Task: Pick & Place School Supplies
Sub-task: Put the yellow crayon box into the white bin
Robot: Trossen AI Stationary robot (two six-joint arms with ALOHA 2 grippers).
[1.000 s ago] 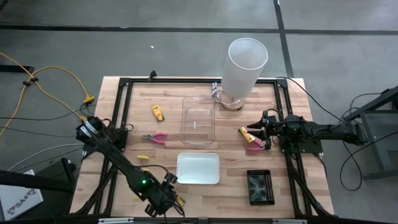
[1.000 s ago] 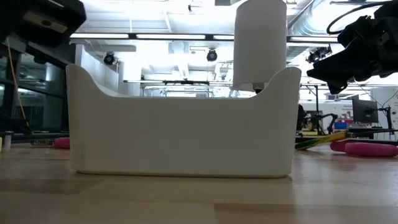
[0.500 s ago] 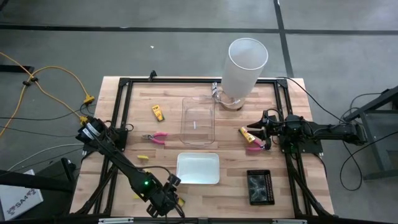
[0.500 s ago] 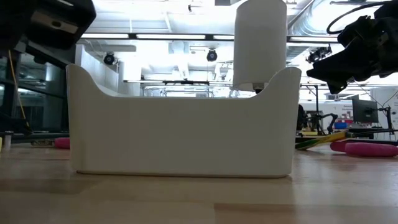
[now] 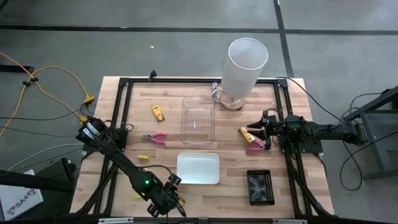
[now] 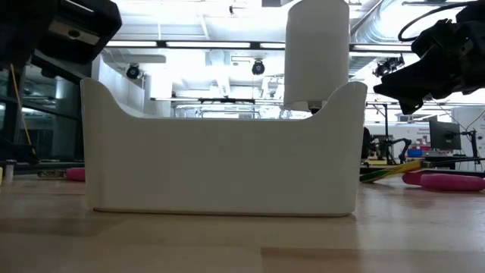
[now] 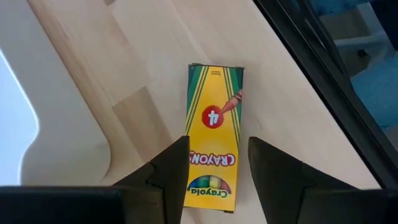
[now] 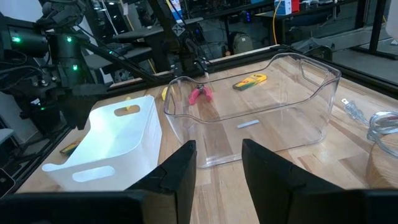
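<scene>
At the high view's bottom centre, the left gripper (image 7: 217, 163) has its fingers spread over a flat yellow cardboard crayon box (image 7: 213, 134), not touching it. At mid right, the right gripper (image 5: 266, 132) hangs with fingers apart above a pink-handled tool (image 5: 254, 148).

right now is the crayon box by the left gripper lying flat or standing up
Lying flat. In the left wrist view the crayon box rests face up on the table, printed front showing, between the left gripper's open fingers.

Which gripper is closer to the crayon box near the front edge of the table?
Left. The left gripper hovers right over the crayon box, fingers open either side. The right gripper is far across the table beside pink-handled scissors.
</scene>
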